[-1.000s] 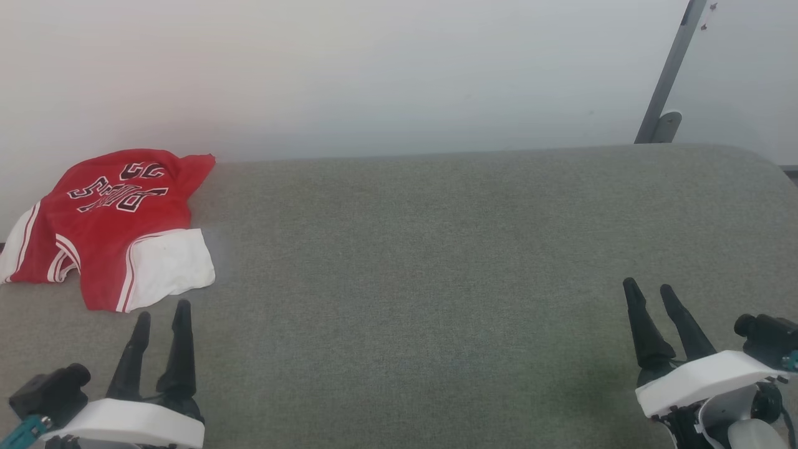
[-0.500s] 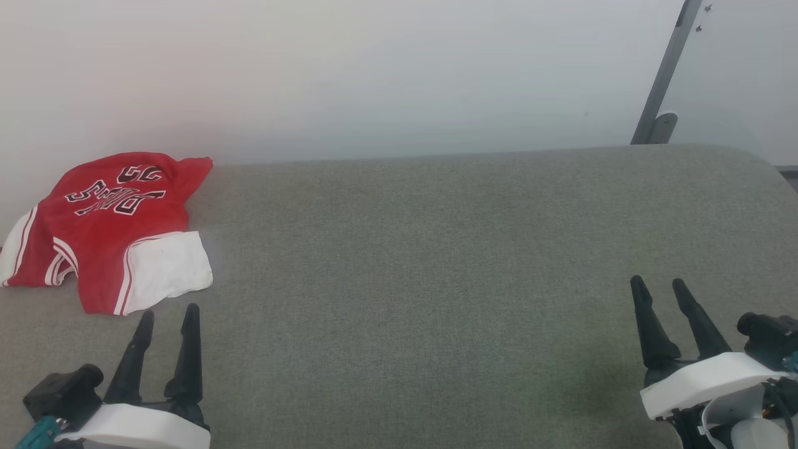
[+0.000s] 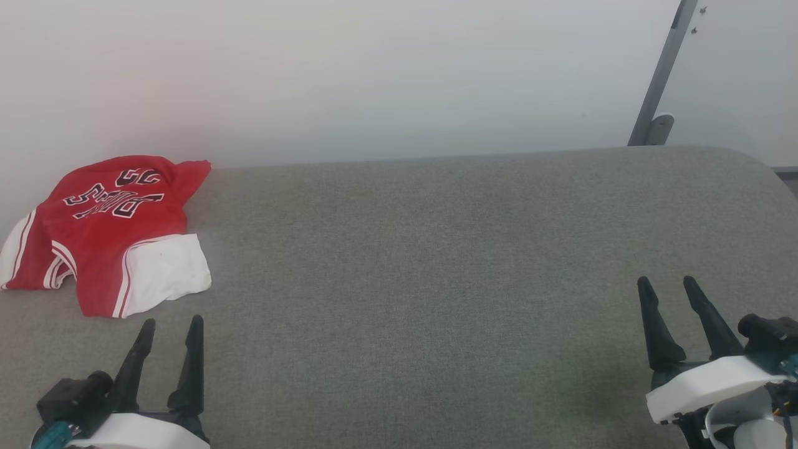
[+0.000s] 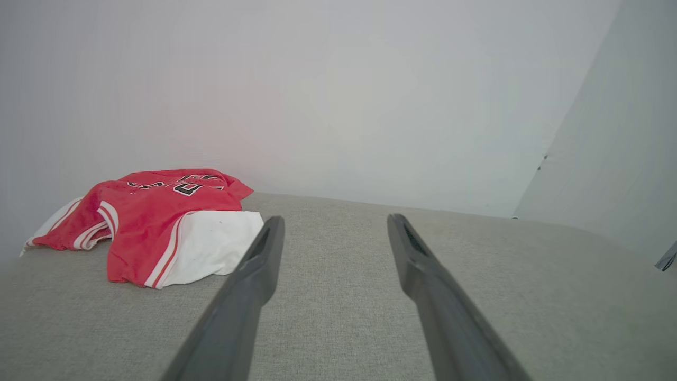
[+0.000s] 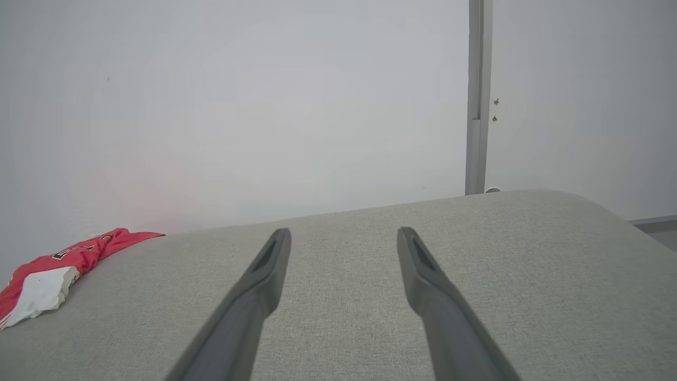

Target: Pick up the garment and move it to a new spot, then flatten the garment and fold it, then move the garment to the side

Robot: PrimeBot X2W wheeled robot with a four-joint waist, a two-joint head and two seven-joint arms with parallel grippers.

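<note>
I see the garment (image 3: 106, 234) crumpled at the far left of the grey table (image 3: 436, 262). My left gripper (image 3: 171, 324) and right gripper (image 3: 667, 284) both stand spread apart, empty.

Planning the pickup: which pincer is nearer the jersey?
Left. The left pincer is just in front of the jersey, not touching; the right pincer is far off to the right.

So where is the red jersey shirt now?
Head view: the red jersey shirt lies at the left end of the grey fabric surface by the white wall, beyond the left gripper.
</note>
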